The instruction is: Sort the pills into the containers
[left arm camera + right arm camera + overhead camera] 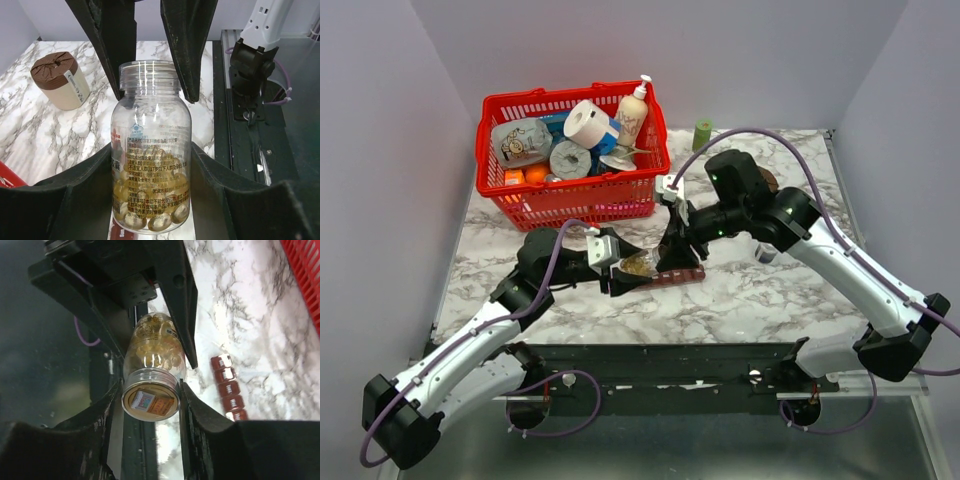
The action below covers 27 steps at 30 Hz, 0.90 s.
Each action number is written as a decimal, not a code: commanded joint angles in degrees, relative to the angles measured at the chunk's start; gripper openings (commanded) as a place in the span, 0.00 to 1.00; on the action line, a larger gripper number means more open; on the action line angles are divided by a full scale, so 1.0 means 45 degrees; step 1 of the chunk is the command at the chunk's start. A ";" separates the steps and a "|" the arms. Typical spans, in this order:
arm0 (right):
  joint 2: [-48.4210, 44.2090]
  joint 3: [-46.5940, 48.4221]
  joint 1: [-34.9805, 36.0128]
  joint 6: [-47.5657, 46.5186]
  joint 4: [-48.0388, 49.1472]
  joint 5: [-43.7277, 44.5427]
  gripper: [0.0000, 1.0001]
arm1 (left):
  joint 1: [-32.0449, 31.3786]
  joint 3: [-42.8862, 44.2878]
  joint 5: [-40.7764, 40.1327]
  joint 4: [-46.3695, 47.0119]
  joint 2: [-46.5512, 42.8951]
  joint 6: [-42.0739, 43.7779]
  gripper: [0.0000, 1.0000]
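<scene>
The left gripper [150,150] pinches a clear plastic bottle [150,125] by its body, one finger pressed to each side. The bottle is carried above the marble table [770,290], near its middle. All the pills [150,215] that can be seen are inside this bottle, a heap of yellowish-amber pieces lying against its bottom end. The bottle's clear screw cap [150,401] is on and points to the right, toward the right gripper [150,390]. That gripper's fingers [192,412] lie against the cap, one on each side, and the right wrist view shows no gap between them and the cap. So both grippers have the same bottle, the left on the body and the right on the cap end. The containers [227,387], a dark maroon strip of small square joined compartments, lie flat on the table just beside the bottle. In the overhead view the strip sits just on the near side of the right gripper. I cannot tell whether its compartments are open or shut, and no pill shows in or on it. A red basket [570,205] of household goods stands at the far left of the table, and a green cylinder [703,133] stands upright by the far edge. In the left wrist view a beige tub with a brown top [57,80] stands apart from the bottle.
</scene>
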 commanded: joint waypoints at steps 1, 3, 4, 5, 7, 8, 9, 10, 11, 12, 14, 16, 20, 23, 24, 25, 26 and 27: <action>-0.0455 0.0552 0.0397 -0.4648 0.0212 -0.2488 0.19 | 0.0002 0.0269 0.0893 0.0203 0.0462 0.0129 0.00; -0.0710 0.0201 0.0690 -0.6660 0.0290 -0.2277 0.19 | 0.0002 0.0425 0.1089 -0.0011 0.0677 0.0246 0.00; -0.0769 0.0142 0.0866 -0.8487 0.0213 -0.2333 0.19 | 0.0002 0.0523 0.1148 -0.0070 0.0735 0.0266 0.00; -0.0751 0.0161 0.0926 -0.9530 -0.0309 -0.2392 0.19 | 0.0002 0.0562 0.1187 -0.0148 0.0852 0.0304 0.00; -0.0770 0.0064 0.1198 -1.1579 -0.0529 -0.2043 0.19 | 0.0002 0.0621 0.1343 -0.0168 0.0969 0.0305 0.00; -0.0867 0.0005 0.1297 -1.2229 -0.0684 -0.1654 0.19 | 0.0002 0.0641 0.1402 -0.0168 0.1086 0.0305 0.00; -0.0964 -0.0324 0.1394 -1.3744 -0.0783 -0.1418 0.19 | 0.0002 0.0641 0.1538 -0.0149 0.1145 0.0305 0.00; -0.1081 -0.0559 0.1569 -1.4397 -0.0745 -0.1164 0.20 | 0.0002 0.0622 0.1597 -0.0091 0.1204 0.0266 0.00; -0.1237 -0.0832 0.1629 -1.4984 -0.0474 -0.0968 0.21 | 0.0002 0.0602 0.1617 0.0026 0.1263 0.0208 0.00; -0.1683 -0.1241 0.1668 -1.5531 -0.0239 -0.0657 0.24 | 0.0002 0.0602 0.1656 0.0085 0.1283 0.0168 0.00; -0.2193 -0.2568 0.1669 -1.6841 0.0733 -0.0518 0.28 | 0.0002 0.0563 0.1695 0.0222 0.1302 0.0110 0.00; -0.2839 -0.3563 0.1688 -1.7547 0.1342 -0.0400 0.41 | 0.0002 0.0563 0.1695 0.0222 0.1283 0.0129 0.00; -0.2840 -0.3279 0.1688 -1.6381 0.1483 -0.0517 0.66 | 0.0002 0.0524 0.1657 0.0145 0.1166 0.0109 0.00; -0.2937 -0.3004 0.1669 -1.4817 0.1637 -0.0420 0.86 | 0.0002 0.0446 0.1579 0.0106 0.1030 0.0109 0.00; -0.3015 -0.3022 0.1669 -1.4466 0.1677 -0.0381 0.91 | 0.0002 0.0426 0.1559 0.0125 0.0990 0.0109 0.00; -0.3074 -0.3003 0.1688 -1.3747 0.1697 -0.0361 0.92 | 0.0002 0.0368 0.1520 0.0125 0.0932 0.0109 0.00; -0.3229 -0.3003 0.1669 -1.3314 0.1716 -0.0342 0.94 | 0.0002 0.0329 0.1462 0.0125 0.0854 0.0109 0.00; -0.3289 -0.2926 0.1688 -1.2769 0.1736 -0.0283 0.97 | 0.0002 0.0328 0.1384 0.0125 0.0814 0.0109 0.00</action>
